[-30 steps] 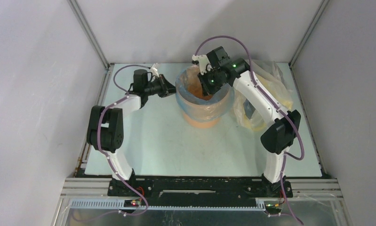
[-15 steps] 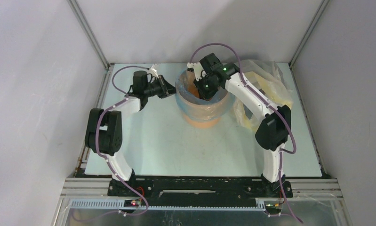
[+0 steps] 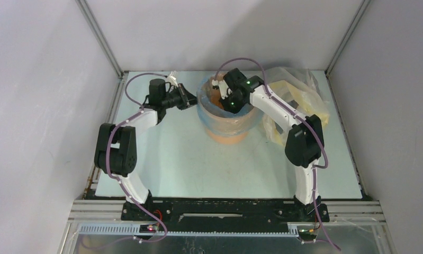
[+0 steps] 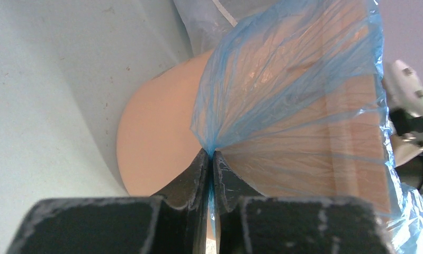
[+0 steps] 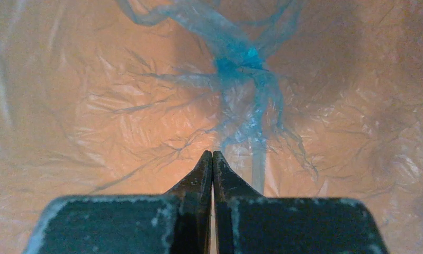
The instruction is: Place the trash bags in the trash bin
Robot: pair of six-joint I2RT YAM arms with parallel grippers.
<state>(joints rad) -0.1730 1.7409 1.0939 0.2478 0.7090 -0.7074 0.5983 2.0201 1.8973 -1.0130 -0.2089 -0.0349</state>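
The orange-tan trash bin (image 3: 227,132) stands upright at the back middle of the table. A light-blue trash bag (image 3: 235,120) lines it and folds over its rim. My left gripper (image 3: 192,101) is at the bin's left rim, shut on a bunched edge of the trash bag (image 4: 283,84), with the bin's wall (image 4: 151,137) behind. My right gripper (image 3: 223,100) reaches down inside the bin, its jaws shut with nothing between them. In the right wrist view its gripper (image 5: 213,155) points at the bag's film (image 5: 241,69), gathered in a blue knot over the bin's bottom.
A larger yellowish-clear plastic bag (image 3: 299,106) lies crumpled right of the bin, under the right arm. White enclosure walls and metal frame posts (image 3: 100,39) surround the table. The table's front edge carries the arm bases (image 3: 225,209).
My right gripper has moved lower, deeper into the bin. My left gripper has stayed at the bin's left rim, holding the bag's edge.
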